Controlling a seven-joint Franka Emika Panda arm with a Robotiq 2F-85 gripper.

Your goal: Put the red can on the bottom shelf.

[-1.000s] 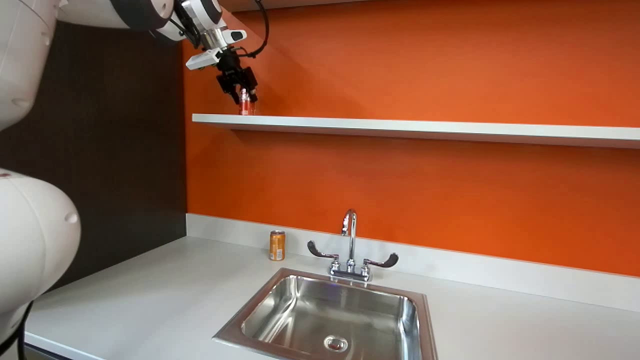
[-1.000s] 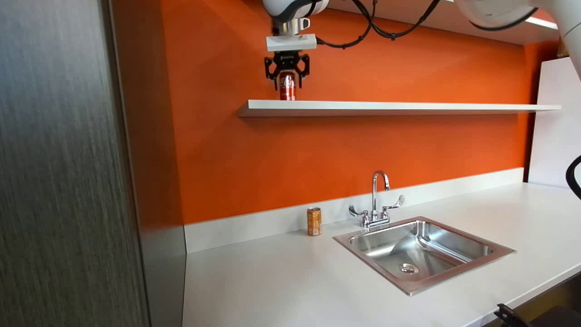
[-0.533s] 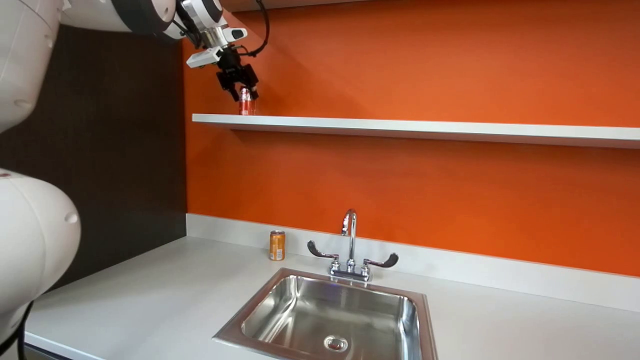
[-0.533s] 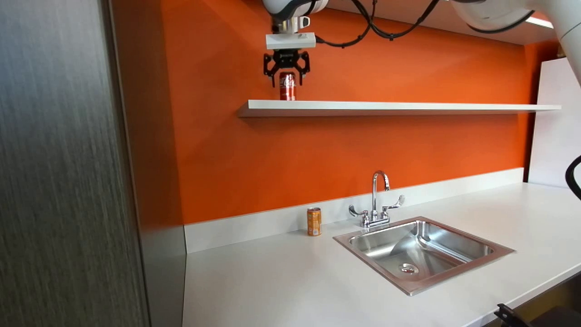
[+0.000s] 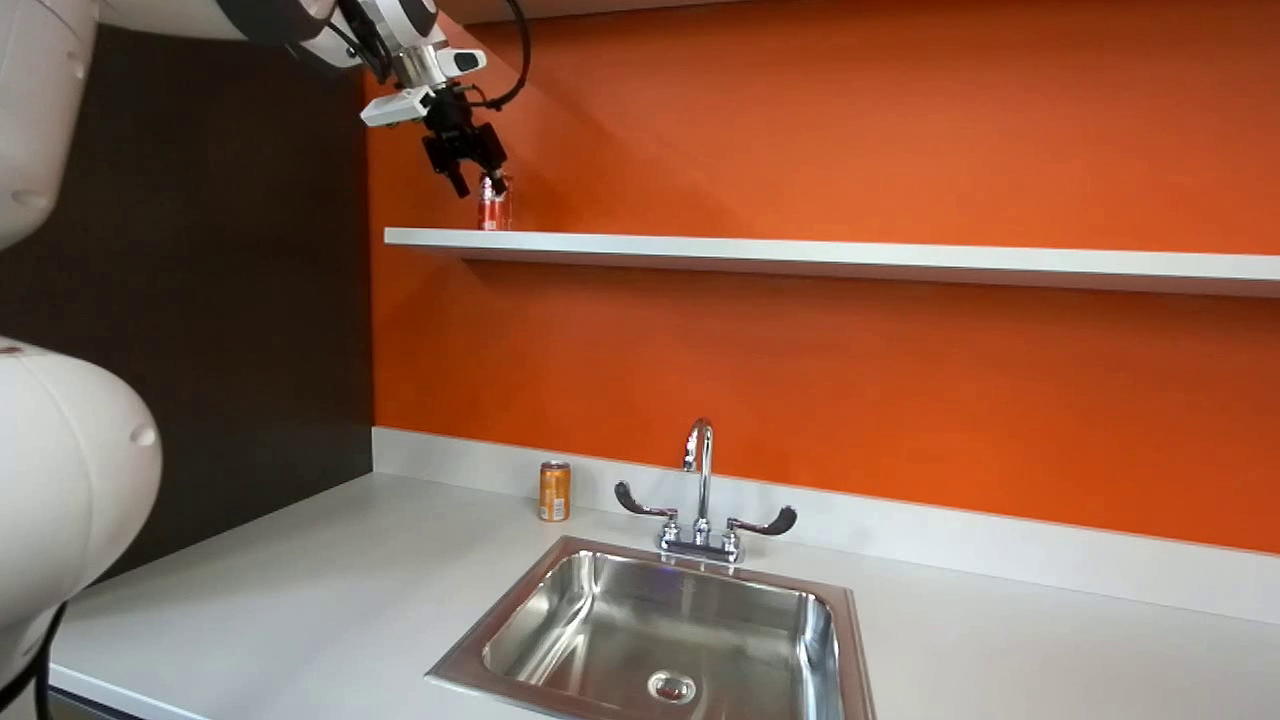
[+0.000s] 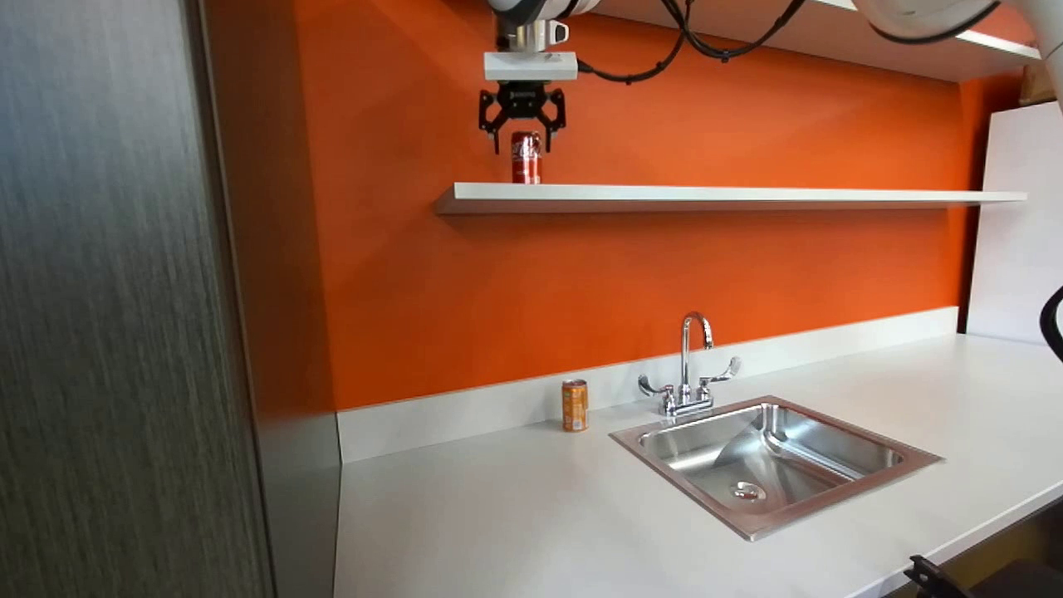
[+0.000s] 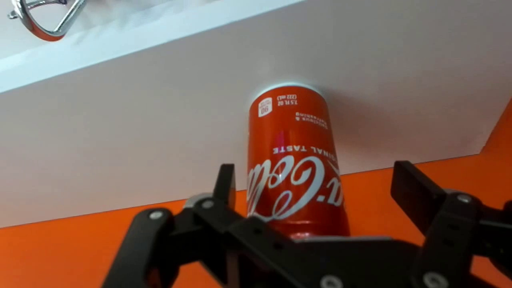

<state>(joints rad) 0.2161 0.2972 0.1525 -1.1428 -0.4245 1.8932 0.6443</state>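
Panelling of dark wood grain [image 6: 124,332] borders the left edge of the broad white counter [image 6: 465,515]. High over the back edge, toward the left corner, the black two-fingered gripper [image 6: 522,147] hangs with its fingers spread apart; the wrist view shows gaps on both sides of the small red cylindrical can with white lettering [image 6: 526,159]. This can stands upright on the long, pale grey-white shelf [image 6: 731,194], near its left end. Lower down, a small orange metal can [image 6: 575,405] stands near the counter's back edge, followed by a two-handled chrome faucet [image 6: 685,361] and a rectangular stainless-steel sink [image 6: 693,487].
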